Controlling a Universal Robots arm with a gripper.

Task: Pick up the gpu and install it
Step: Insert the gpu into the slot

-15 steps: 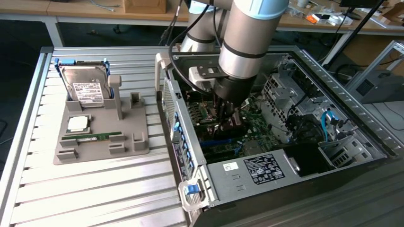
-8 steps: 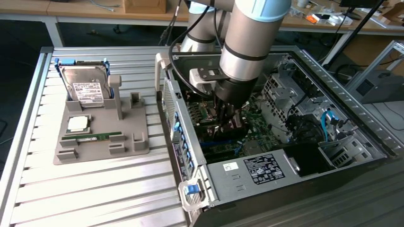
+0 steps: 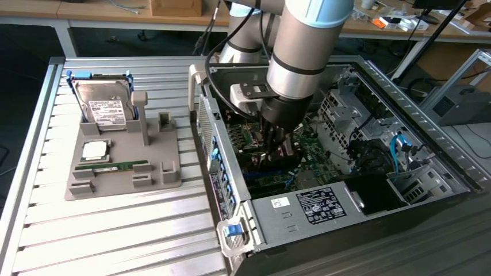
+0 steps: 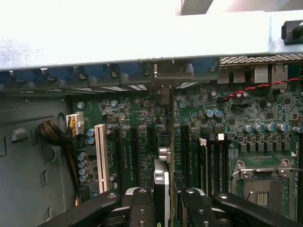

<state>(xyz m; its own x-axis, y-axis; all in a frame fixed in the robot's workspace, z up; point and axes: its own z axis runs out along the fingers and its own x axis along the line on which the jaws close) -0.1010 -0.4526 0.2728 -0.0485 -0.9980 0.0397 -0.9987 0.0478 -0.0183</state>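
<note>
A slatted metal bench (image 3: 115,230) is seen across the exterior view, with an open computer case (image 3: 429,172) lying on it at the right of the frame. The arm (image 3: 307,46) is lowered from the top centre into the case. A grey holder (image 3: 123,172) is placed at the left of the frame; a hard drive (image 3: 105,106), a processor (image 3: 95,149) and a memory stick (image 3: 112,167) are kept on it. In the wrist view the green motherboard (image 4: 236,118) is spread across the middle. The claw (image 4: 166,203), at the lower centre, is closed on the gpu (image 4: 161,187), which is held edge-on, upright, over the dark slots (image 4: 142,151), beside a white slot (image 4: 101,151).
</note>
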